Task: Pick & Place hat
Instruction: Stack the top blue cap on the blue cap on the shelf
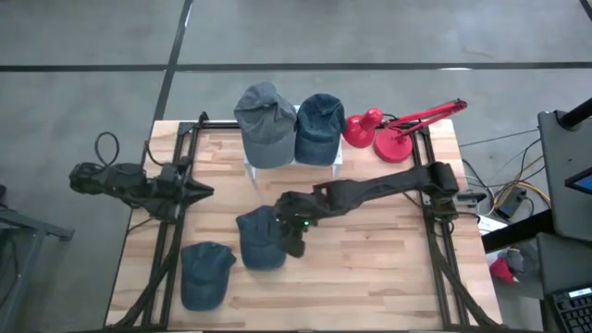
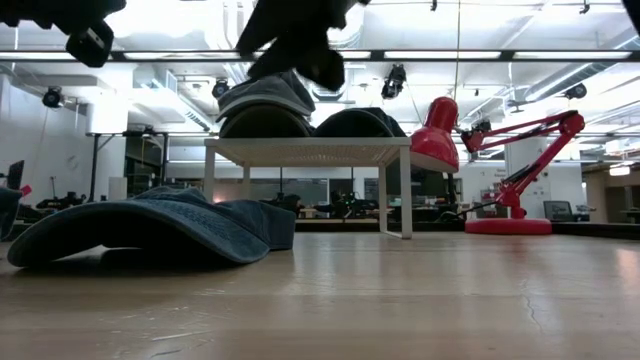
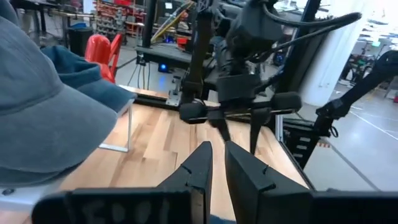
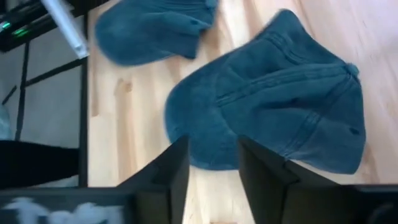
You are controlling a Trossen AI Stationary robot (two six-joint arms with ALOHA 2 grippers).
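Observation:
Two dark blue hats lie flat on the wooden table: one near the middle (image 1: 259, 239) (image 4: 280, 106), another nearer the front left (image 1: 205, 273) (image 4: 149, 28). My right gripper (image 1: 294, 242) (image 4: 214, 162) hangs open above the middle hat's brim, slanting down, clear of it. In the low view it shows high above that hat (image 2: 150, 230). A grey-blue hat (image 1: 264, 125) and a dark blue hat (image 1: 319, 128) rest on a white stand (image 2: 310, 150) at the far middle. My left gripper (image 1: 205, 191) (image 3: 216, 155) is shut, held level over the table's left side.
A red desk lamp (image 1: 398, 129) (image 2: 500, 160) stands at the far right corner. Black frame rails (image 1: 171, 213) run along the table's left and right sides. Bare wood (image 1: 370, 268) lies at the near right.

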